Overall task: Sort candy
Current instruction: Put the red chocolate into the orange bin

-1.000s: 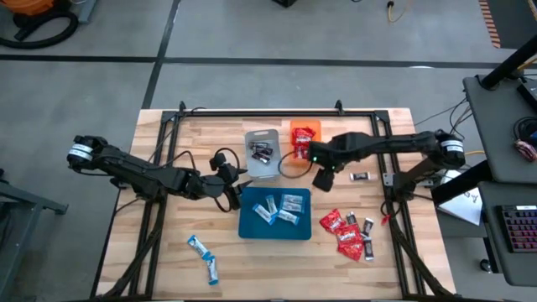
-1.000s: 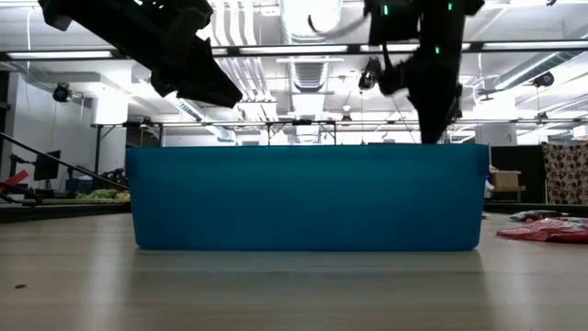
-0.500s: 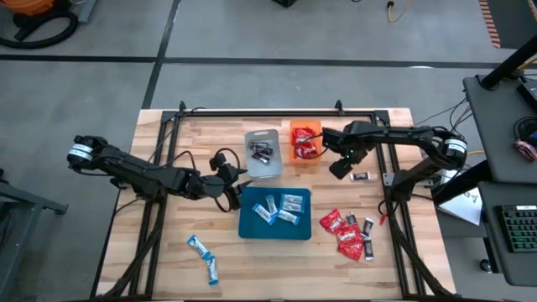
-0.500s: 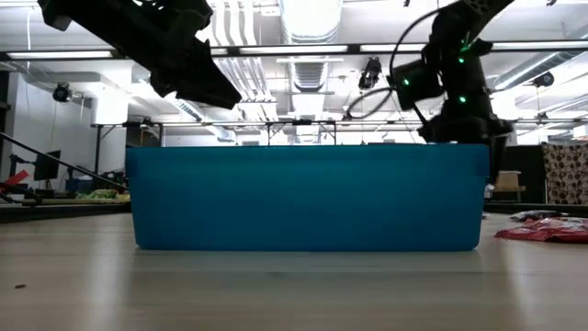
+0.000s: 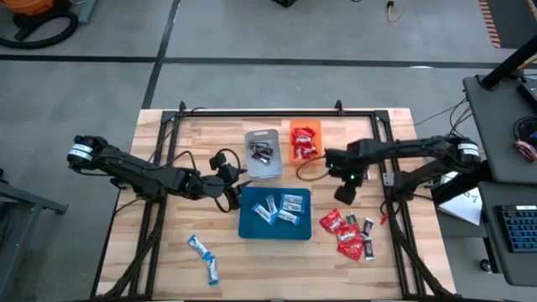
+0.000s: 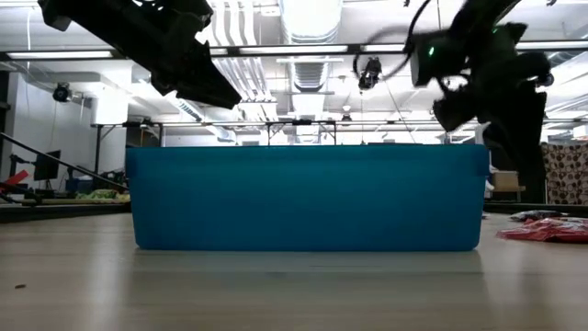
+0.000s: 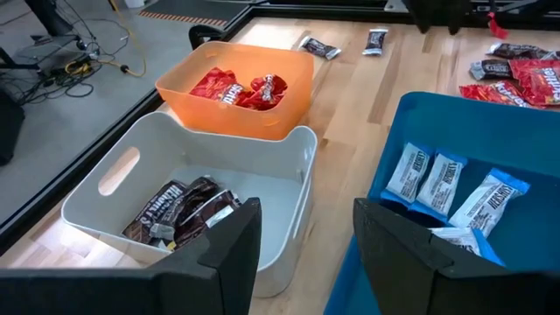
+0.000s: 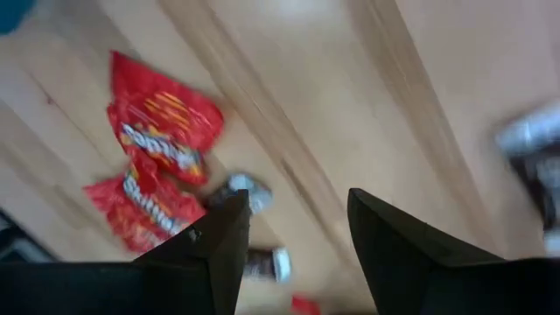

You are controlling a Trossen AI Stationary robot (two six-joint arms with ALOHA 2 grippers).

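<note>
In the high view my left gripper [image 5: 232, 195] waits open at the left side of the blue tray [image 5: 275, 215], which holds blue-and-white bars [image 7: 442, 179]. My right gripper [image 5: 345, 195] hangs open above the table, just beyond a pile of red packets [image 5: 342, 228] with dark mini bars [image 5: 367, 225] among them. In its wrist view the open fingers [image 8: 297, 206] look down on red packets [image 8: 162, 131] and a dark bar [image 8: 258, 261]. Dark bars [image 7: 179, 210] lie in the grey tray [image 5: 263, 153], red packets [image 7: 236, 87] in the orange tray [image 5: 305, 141].
Two blue-and-white bars [image 5: 203, 256] lie on the table near its near-left corner. A dark metal frame [image 5: 260, 111] runs along the far edge, and cables [image 5: 180, 159] trail from the left arm. In the low view the blue tray's wall [image 6: 308, 198] fills the middle.
My right gripper has swung from the near side of the orange tray toward the table's right and then toward the near edge, ending over the bare wood beside the red pile. My left arm has kept still.
</note>
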